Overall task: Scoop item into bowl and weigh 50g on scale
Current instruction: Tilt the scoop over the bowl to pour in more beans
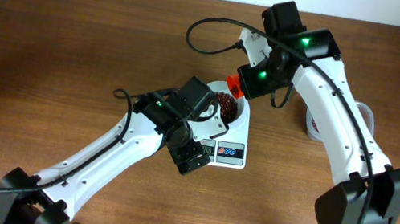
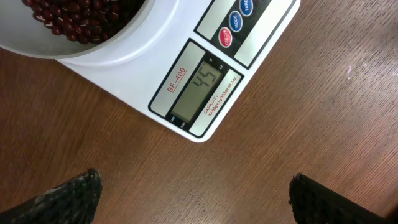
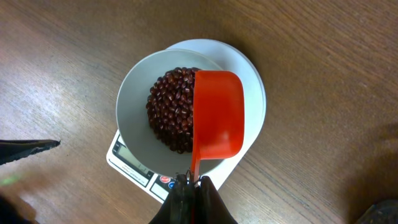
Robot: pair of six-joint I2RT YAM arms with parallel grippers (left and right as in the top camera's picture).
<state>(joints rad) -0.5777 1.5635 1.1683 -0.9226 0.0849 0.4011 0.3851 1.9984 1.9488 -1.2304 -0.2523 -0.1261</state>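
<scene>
The small round white bowl [image 3: 134, 118] sits squarely on the flat white kitchen scale [image 2: 124, 78]. The heap of tiny dark reddish-brown beans [image 3: 168, 106] lies inside the bowl, banked towards one side. The scale's grey display [image 2: 198, 84] reads 45, so to my eye only a pinch more is wanted.

The right gripper [image 3: 189, 186] has its fingers pinched tight on the thin handle of a red plastic scoop [image 3: 217, 112]. The scoop's cup hangs over the bowl and partly covers the beans (whether it holds any I cannot tell from here). The left gripper [image 2: 193, 193] hovers above the brown wooden table [image 2: 311, 124] just in front of the scale, its dark padded fingertips [image 2: 68, 196] spread wide and holding nothing.

Beans like these look hard, smooth and light. I'd expect them to roll and spill in a rush rather than trickle, so they are best moved with the scoop, never pinched. The handle end is the sensible hold, tipped slowly. The bowl looks light and slick, easily nudged off the scale.
</scene>
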